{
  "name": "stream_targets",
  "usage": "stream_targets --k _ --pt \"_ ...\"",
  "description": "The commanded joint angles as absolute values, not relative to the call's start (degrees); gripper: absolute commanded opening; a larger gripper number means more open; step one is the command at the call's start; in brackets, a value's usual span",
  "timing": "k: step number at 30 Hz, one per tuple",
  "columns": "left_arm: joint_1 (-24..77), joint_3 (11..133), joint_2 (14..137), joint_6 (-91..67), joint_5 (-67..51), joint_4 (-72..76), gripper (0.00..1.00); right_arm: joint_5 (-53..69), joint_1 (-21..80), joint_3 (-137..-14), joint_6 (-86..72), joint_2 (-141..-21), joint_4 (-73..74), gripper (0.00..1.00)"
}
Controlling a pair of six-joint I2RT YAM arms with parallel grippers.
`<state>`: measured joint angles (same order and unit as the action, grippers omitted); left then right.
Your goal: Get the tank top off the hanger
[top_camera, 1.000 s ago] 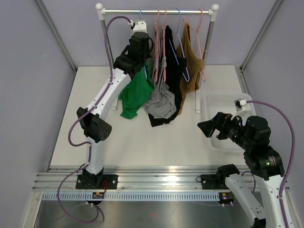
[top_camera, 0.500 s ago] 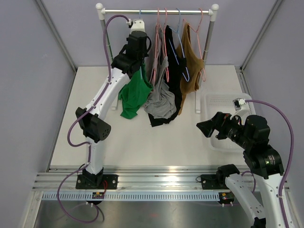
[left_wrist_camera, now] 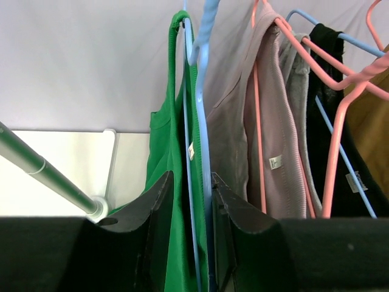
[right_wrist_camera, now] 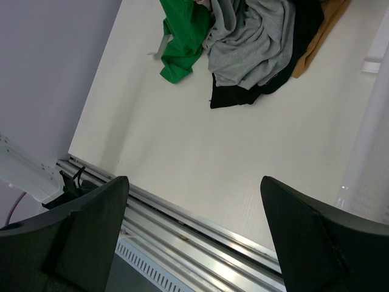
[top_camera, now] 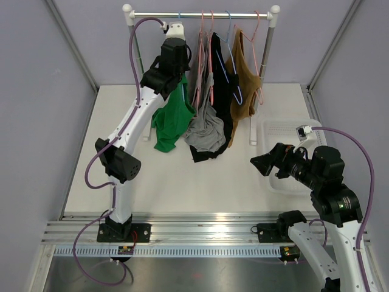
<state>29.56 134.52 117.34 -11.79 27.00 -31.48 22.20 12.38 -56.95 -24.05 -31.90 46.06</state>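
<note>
My left hand point(left_wrist_camera: 190, 179) straddles the green tank top point(left_wrist_camera: 159, 140) and its blue hanger point(left_wrist_camera: 203, 36), just under the rail point(top_camera: 200, 14) at 12 o'clock of the table point(top_camera: 182, 176) — the top not yet off. Next, I judge, the strap must slide off the hanger's shoulder without dragging the neighbouring garments point(top_camera: 206, 131). My right hand point(right_wrist_camera: 194, 179) hangs released at 4 o'clock, well apart.

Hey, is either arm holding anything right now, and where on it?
Left gripper straddles the green tank top and blue hanger below the strap; grip unclear. Right gripper: open, empty.
</note>
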Motion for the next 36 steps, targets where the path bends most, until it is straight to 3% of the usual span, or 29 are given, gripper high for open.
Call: stream_targets --k 1,9,12,15,28,36 --pt "29.4 136.8 113.5 -11.1 25.8 -27.9 0.31 24.1 12.7 -56.8 -24.0 -32.5 43.2 0.97" --pt "29.4 136.5 113.4 -10.8 25.8 -27.7 0.21 24.8 12.7 -56.5 -24.1 -32.5 42.8 0.97" --pt "29.4 136.8 113.4 -10.8 25.9 -27.7 0.15 24.9 12.7 -56.3 -24.1 -32.8 42.8 0.96" --pt "29.4 137.2 113.3 -10.6 26.3 -27.8 0.00 25.0 12.8 -56.0 -24.3 -32.7 42.5 0.96" --pt "28.8 140.1 106.5 -8.2 26.7 -30.1 0.00 25.8 12.7 -56.2 -25.0 -33.4 41.0 0.95" --pt "28.8 135.4 99.1 -8.4 24.9 -33.2 0.00 25.7 12.7 -57.7 -24.6 -34.0 41.0 0.95"
